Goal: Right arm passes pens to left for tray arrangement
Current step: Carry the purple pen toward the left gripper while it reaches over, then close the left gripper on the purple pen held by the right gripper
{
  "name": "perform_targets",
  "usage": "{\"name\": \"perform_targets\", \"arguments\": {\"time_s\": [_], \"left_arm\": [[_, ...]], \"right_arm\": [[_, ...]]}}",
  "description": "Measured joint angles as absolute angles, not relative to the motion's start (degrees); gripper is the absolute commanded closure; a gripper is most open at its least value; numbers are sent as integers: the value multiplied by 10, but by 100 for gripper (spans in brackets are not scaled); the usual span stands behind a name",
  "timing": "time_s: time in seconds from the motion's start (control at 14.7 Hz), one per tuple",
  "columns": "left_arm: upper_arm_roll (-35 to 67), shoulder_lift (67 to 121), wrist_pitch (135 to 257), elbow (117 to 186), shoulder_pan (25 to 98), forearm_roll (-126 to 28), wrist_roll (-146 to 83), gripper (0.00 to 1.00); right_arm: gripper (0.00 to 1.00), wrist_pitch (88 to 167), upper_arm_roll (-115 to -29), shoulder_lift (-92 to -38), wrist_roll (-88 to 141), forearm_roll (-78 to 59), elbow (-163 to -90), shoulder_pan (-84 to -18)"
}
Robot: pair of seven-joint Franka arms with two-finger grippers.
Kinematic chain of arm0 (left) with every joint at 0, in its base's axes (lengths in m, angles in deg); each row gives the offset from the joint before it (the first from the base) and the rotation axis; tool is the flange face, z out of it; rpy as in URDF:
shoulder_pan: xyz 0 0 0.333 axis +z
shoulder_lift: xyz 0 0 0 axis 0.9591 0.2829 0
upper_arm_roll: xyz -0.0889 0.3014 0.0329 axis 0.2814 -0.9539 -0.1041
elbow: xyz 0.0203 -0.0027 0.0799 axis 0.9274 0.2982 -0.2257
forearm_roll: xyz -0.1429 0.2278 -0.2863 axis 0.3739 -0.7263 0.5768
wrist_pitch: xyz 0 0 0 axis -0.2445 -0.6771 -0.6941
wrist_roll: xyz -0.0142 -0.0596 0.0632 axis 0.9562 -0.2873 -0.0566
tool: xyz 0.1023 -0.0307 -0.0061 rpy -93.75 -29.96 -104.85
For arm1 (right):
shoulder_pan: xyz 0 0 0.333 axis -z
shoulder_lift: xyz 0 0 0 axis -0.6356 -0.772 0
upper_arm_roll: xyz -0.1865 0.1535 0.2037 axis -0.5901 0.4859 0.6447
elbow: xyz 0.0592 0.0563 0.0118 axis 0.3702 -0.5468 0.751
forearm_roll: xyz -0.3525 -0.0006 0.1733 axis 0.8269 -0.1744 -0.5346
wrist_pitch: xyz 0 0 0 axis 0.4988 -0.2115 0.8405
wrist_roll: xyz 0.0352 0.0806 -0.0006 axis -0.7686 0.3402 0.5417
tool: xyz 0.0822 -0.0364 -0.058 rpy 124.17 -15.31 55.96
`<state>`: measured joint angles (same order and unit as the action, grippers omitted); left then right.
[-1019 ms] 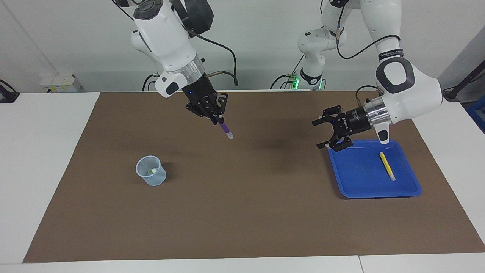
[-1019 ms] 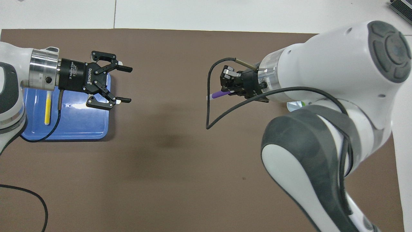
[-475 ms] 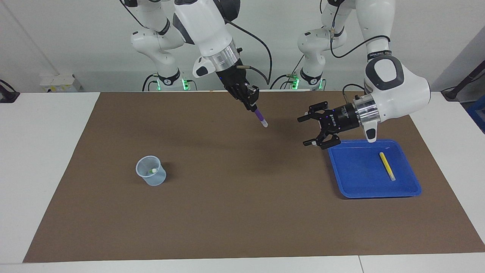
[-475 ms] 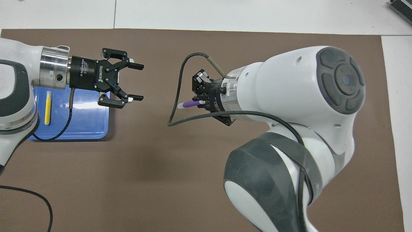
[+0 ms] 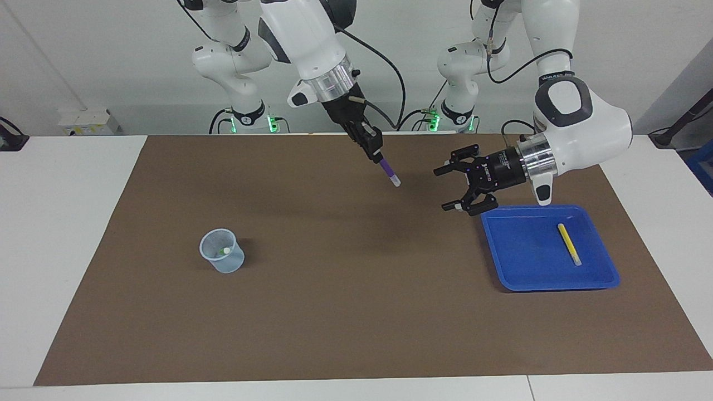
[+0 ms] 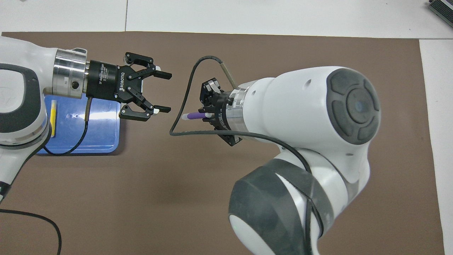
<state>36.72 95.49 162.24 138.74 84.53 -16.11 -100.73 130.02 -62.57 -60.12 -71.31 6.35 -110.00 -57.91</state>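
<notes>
The right arm's black two-finger tool (image 5: 374, 151) is raised over the middle of the brown mat (image 5: 345, 289) that covers the white surface (image 5: 61, 223). Its fingers are pressed together on the slim purple marker pen with a pale cap (image 5: 389, 173), which slants down out of the fingertips, cap end lowest and clear of the mat.

The left arm's black two-finger tool (image 5: 449, 189) lies roughly level over the mat, just beside the tray corner nearest the robots. Its fingers are spread wide, with nothing between them, and point toward the purple pen. The two tools are near each other but apart.

The shallow bright blue plastic tray with rounded corners (image 5: 523, 262) rests on the mat toward the left arm's end of the surface. A slim yellow marker pen (image 5: 569, 243) lies flat inside it, in the part nearest that end.

A small clear plastic cup (image 5: 221, 251) stands upright on the mat toward the right arm's end. A pale-capped object, possibly a green pen, shows inside it; this cannot be confirmed.
</notes>
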Motion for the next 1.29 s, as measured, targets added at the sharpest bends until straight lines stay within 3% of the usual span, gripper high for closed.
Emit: {"name": "perform_targets", "arguments": {"time_s": [0.48, 0.95, 1.29], "left_arm": [[373, 946, 1620, 1389, 823, -197, -1012, 14], [370, 935, 1580, 1419, 864, -240, -945, 14], [375, 930, 1580, 1421, 834, -240, -946, 14]], "right_arm": [[100, 1316, -626, -601, -718, 67, -1117, -600], [100, 1318, -626, -601, -718, 69, -1121, -600], [100, 1318, -626, -601, -718, 70, -1121, -600]]}}
